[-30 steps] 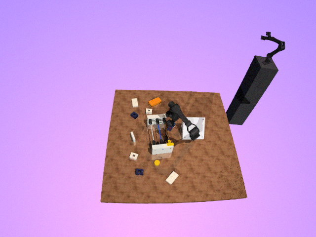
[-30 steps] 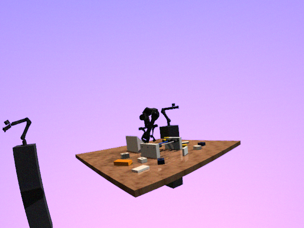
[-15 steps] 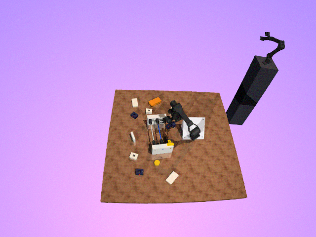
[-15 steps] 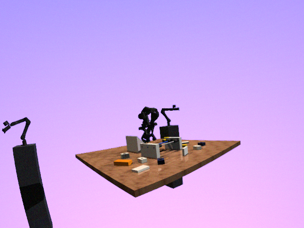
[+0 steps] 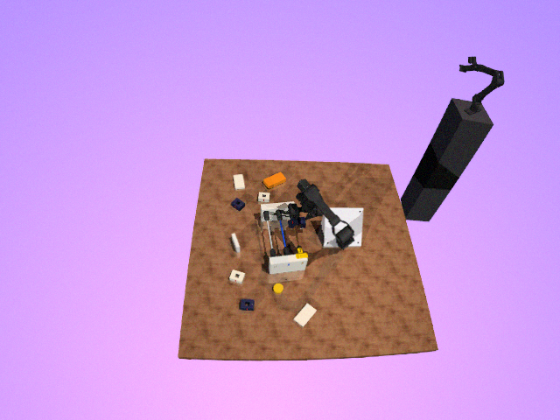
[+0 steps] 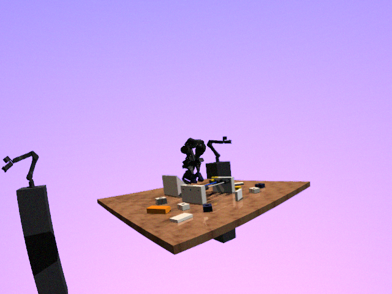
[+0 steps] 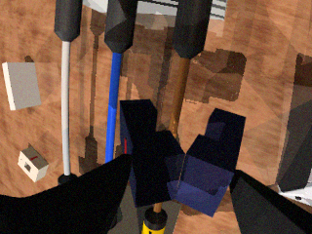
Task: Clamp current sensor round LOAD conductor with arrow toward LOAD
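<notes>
The dark blue split-core sensor [image 7: 151,171] [image 5: 302,221] [image 6: 199,178] is open in a V, with its two halves meeting at the lower side in the wrist view. My gripper [image 7: 181,170] is shut on it, one finger against each half. A red mark shows on its left half; I cannot read an arrow. The brown conductor [image 7: 180,88] passes behind the left half, between sensor and table, and reappears below it near a black sleeve. A yellow marker [image 7: 154,229] [image 5: 301,255] is at that end; its lettering is not legible. I cannot tell whether sensor and conductor touch.
The blue conductor [image 7: 113,97] [image 5: 283,233] and white conductor [image 7: 65,97] run left of the brown one. White end blocks [image 5: 287,264] [image 6: 193,193] hold them. A white panel [image 5: 356,215], an orange block [image 5: 274,180] and a yellow disc [image 5: 277,288] are around.
</notes>
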Motion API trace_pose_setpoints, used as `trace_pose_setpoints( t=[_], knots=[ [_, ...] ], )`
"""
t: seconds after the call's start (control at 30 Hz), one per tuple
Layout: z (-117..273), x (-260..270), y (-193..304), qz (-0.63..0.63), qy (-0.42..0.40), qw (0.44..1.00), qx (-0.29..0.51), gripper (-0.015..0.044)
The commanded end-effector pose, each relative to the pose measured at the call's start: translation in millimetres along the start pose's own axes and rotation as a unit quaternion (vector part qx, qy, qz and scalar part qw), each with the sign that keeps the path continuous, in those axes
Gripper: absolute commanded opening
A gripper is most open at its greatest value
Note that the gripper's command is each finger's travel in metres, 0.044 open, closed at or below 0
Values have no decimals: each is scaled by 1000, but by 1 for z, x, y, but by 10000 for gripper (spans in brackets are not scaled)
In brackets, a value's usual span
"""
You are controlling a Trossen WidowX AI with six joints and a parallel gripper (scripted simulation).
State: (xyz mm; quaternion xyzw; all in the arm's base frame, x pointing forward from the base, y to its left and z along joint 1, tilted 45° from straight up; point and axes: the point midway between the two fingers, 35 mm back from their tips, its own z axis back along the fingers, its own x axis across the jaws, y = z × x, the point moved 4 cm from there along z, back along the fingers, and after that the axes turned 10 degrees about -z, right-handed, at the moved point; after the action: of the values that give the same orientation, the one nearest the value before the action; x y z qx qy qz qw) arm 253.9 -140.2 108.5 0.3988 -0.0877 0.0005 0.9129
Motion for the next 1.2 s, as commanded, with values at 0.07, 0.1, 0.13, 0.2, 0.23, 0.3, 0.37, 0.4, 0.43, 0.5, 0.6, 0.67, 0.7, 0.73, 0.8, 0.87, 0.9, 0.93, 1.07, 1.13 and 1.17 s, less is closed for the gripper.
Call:
trace_pose_setpoints(
  t=[0.07, 0.1, 0.13, 0.2, 0.23, 0.3, 0.37, 0.4, 0.43, 0.5, 0.6, 0.67, 0.7, 0.73, 0.8, 0.87, 0.9, 0.93, 1.07, 1.13, 1.17],
  knots=[
    [-5, 2, -1, -10, -5, 1000, 1, 0],
    [-6, 2, -1, -10, -5, 1000, 0, 0],
    [-8, 2, -1, -10, -5, 1000, 0, 0],
    [-11, 3, -1, -10, -5, 1000, 0, 0],
    [-13, 3, -1, -10, -5, 1000, 0, 0],
    [-16, 3, -1, -9, -5, 1000, 0, 0],
    [-20, 3, -1, -9, -5, 1000, 0, 0],
    [-21, 3, -1, -9, -5, 1000, 0, 0],
    [-23, 3, -1, -9, -5, 1000, 0, 0],
    [-26, 3, -1, -9, -5, 1000, 0, 0],
    [-31, 3, -1, -9, -5, 1000, 0, 0],
    [-34, 3, -1, -9, -5, 1000, 0, 0],
    [-36, 3, -1, -9, -6, 1000, 0, 0],
    [-37, 3, -1, -9, -6, 1000, 0, 0],
    [-41, 3, -1, -9, -6, 1000, 1, 0],
    [-44, 3, -1, -9, -6, 1000, 1, 0],
    [-46, 3, -1, -9, -6, 1000, 1, 0],
    [-47, 3, 0, -9, -6, 1000, 1, 0],
    [-54, 3, 0, -9, -6, 1000, 1, 0],
    [-52, 2, -1, -8, -2, 1000, 1, 0],
    [-52, 2, -1, -8, -2, 1000, 1, 0]
  ],
)
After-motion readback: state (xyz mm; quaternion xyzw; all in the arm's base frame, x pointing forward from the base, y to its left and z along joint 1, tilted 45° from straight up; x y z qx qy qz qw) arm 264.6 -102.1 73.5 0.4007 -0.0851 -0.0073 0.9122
